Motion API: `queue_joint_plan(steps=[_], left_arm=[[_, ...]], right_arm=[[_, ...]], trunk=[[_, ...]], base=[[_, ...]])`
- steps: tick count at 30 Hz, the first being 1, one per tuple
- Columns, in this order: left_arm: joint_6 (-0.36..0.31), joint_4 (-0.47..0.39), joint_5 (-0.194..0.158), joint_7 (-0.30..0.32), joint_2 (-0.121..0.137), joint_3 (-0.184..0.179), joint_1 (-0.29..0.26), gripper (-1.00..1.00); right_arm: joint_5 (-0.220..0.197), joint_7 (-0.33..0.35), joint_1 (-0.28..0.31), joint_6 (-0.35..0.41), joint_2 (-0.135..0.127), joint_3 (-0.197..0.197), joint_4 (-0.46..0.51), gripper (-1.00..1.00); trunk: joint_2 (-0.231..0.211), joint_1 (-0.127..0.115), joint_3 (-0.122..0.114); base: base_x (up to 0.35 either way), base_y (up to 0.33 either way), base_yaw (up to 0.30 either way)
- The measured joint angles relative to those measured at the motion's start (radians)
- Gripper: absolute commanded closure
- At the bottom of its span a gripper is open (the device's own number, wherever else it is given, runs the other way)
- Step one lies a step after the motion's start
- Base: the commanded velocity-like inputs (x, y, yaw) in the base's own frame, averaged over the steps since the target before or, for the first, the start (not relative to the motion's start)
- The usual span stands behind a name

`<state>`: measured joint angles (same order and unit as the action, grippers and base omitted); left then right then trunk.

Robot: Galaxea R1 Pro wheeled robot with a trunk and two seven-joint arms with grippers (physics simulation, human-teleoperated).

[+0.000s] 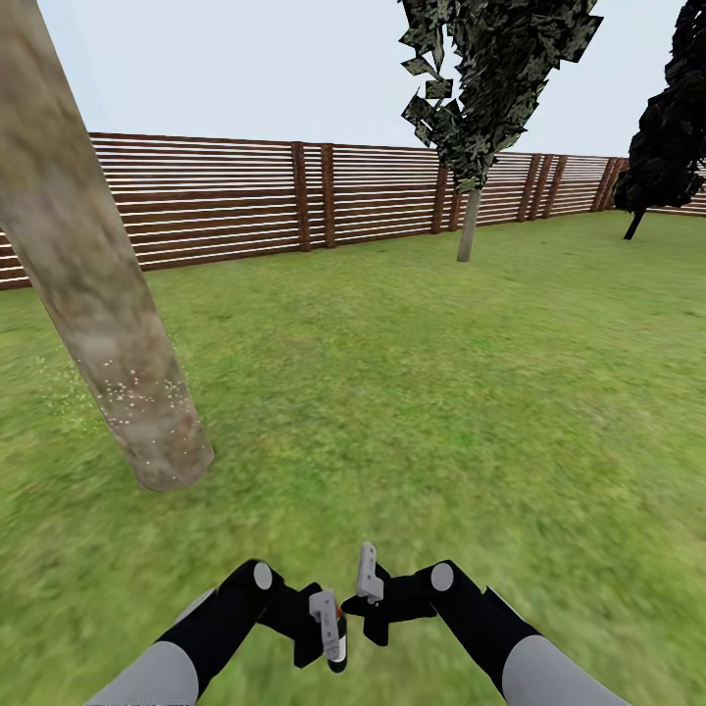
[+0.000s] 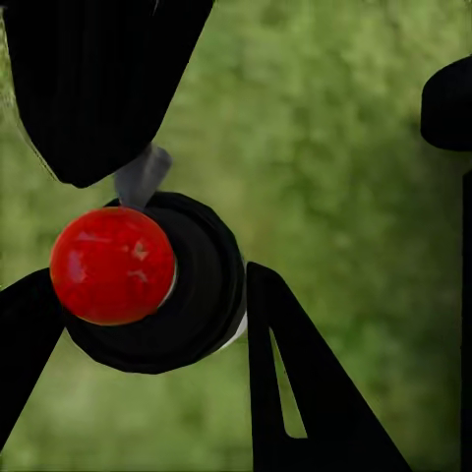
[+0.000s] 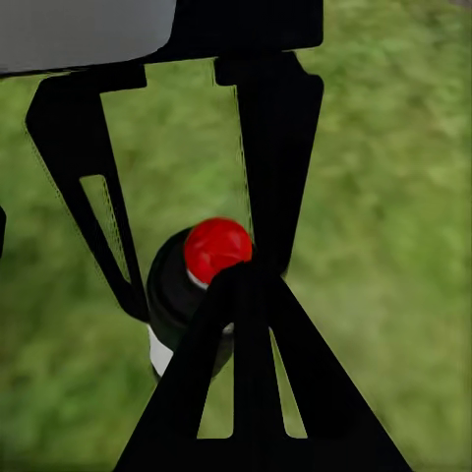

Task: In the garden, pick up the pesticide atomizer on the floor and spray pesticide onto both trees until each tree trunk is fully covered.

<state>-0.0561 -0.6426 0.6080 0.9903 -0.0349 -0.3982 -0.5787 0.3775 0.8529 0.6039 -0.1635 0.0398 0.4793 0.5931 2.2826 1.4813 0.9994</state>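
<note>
Atomizer held in left gripper, over grass.

I see the left gripper (image 1: 331, 637) clamped on the pesticide atomizer (image 2: 147, 285), red top visible, low in front of the near tree trunk (image 1: 108, 324), whose base shows whitish specks. Right gripper (image 1: 368, 588) sits just beside it, apparently closed and holding nothing. Second tree (image 1: 471, 221) stands by the fence (image 1: 245, 196).

atomizer (image 2: 187, 295): showing black, red top
near trunk (image 1: 93, 284): showing mottled grey-brown, whitish specks
fence (image 1: 226, 196): showing brown slats
grass (image 1: 441, 392): showing blurry green
left claw (image 1: 328, 628): showing black
</note>
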Motion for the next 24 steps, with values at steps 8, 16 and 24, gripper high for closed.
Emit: queue_joint_plan(steps=[8, 16, 24], left_arm=[[-0.001, 0.005, 0.002, -0.001, 0.008, 0.002, -0.002, 1.00], [0.002, 0.018, 0.019, -0.005, 0.116, 0.007, 0.011, 1.00], [0.101, 0.115, 0.003, -0.010, 0.304, 0.070, 0.015, 1.00]], right_arm=[[0.000, 0.000, 0.000, 0.000, 0.000, 0.000, 0.000, 1.00], [0.000, 0.000, 0.000, -0.002, -0.006, -0.001, -0.003, 1.00], [0.000, 0.000, 0.000, -0.003, -0.017, 0.002, -0.008, -1.00]], trunk=[[0.000, 0.000, 0.000], [0.000, 0.000, 0.000], [0.000, 0.000, 0.000]], base=[[0.000, 0.000, 0.000], [0.000, 0.000, 0.000], [0.000, 0.000, 0.000]])
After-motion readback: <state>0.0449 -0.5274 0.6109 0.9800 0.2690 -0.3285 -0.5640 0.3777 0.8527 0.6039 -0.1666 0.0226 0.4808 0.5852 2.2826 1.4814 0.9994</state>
